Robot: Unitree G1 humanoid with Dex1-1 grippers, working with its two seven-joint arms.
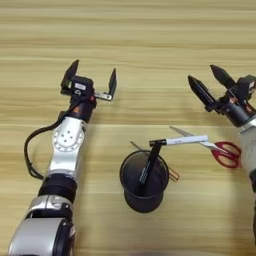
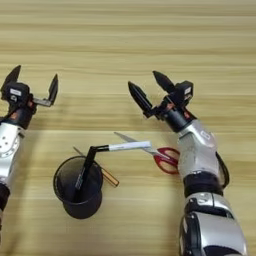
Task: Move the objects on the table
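A black marker (image 1: 148, 167) is stood tilted inside the black mesh pen cup (image 1: 144, 182) on the counter (image 1: 128, 40). The white pen (image 2: 125, 146), amber-handled screwdriver (image 2: 107, 176) and red-handled scissors (image 2: 167, 159) are laid just beside it. Both the left gripper (image 1: 94, 75) and right gripper (image 2: 148, 88) are held above the counter (fingers spread, nothing grasped).

Warm, even light falls from overhead across the table (image 1: 150, 40), bright with no harsh glare. Shadows are soft and short: a faint one lies under the left gripper (image 1: 92, 75) and along its arm's right side, another below the right gripper (image 2: 150, 90). Nearer me than both claws, the black mesh pen cup (image 2: 77, 192) casts a small blurred shadow at its base. Everything looks a little soft, with mild smearing on fine edges like the white pen (image 2: 122, 146). The silver arm shells carry dull highlights.
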